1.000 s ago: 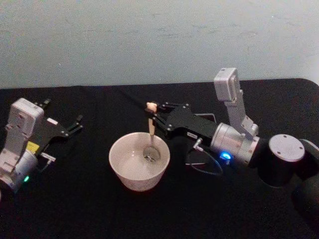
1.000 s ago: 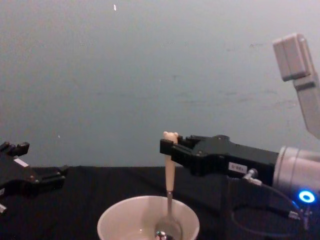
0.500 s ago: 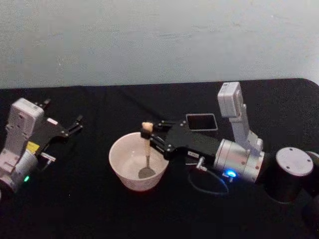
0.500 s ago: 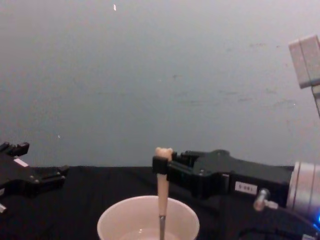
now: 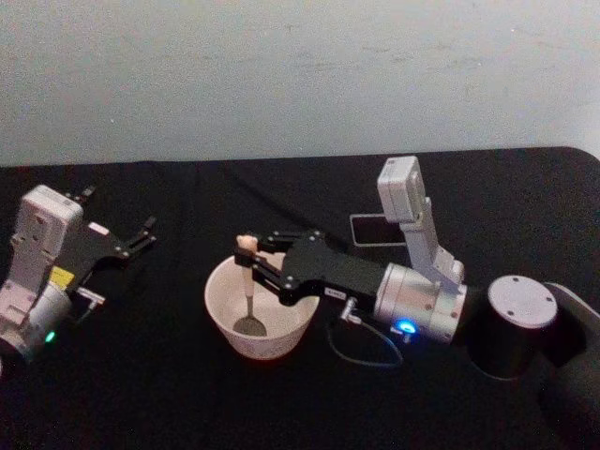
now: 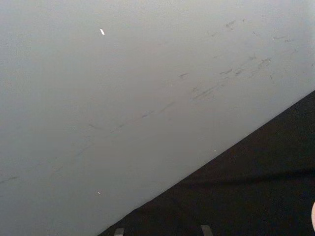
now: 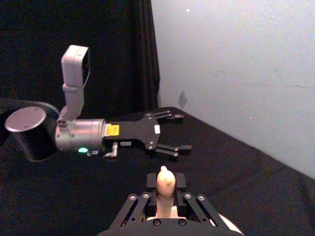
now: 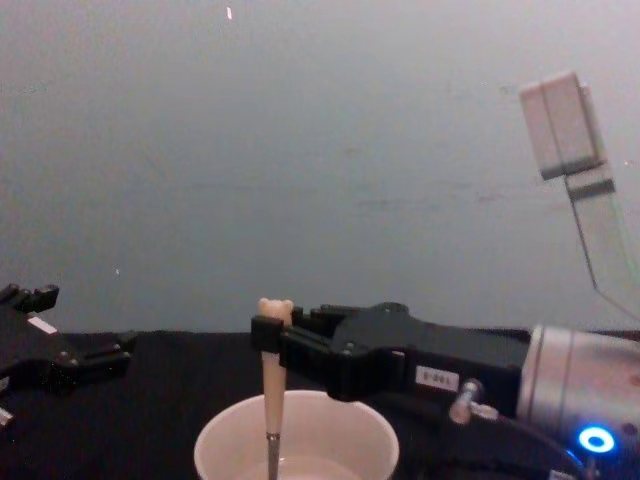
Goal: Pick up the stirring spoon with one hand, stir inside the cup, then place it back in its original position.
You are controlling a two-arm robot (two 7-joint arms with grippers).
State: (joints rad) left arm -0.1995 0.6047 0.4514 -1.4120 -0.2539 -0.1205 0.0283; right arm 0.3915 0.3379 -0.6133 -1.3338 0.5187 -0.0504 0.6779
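The cream-white cup [image 5: 269,344] stands mid-table, and its rim [image 8: 225,432] shows at the bottom of the chest view. The stirring spoon [image 5: 247,286] stands almost upright in the left part of the cup, its metal bowl down inside and its bear-head top [image 8: 273,309] above the rim. My right gripper [image 5: 249,265] reaches in from the right and is shut on the cream handle just under the bear head [image 7: 165,180]. My left gripper [image 5: 141,234] rests parked at the table's left, open, well away from the cup, and it also appears in the right wrist view [image 7: 173,132].
A dark grey square-mouthed holder [image 5: 371,230] stands behind the right arm, partly hidden by its wrist camera. A thin cable loop [image 5: 364,349] hangs under the right wrist near the cup. A black cloth covers the table [image 5: 169,403], and a pale wall rises behind it.
My right gripper has carried the spoon from the cup's far right side across to its left side, sweeping the spoon's bowl through the cup. The left arm has stayed still.
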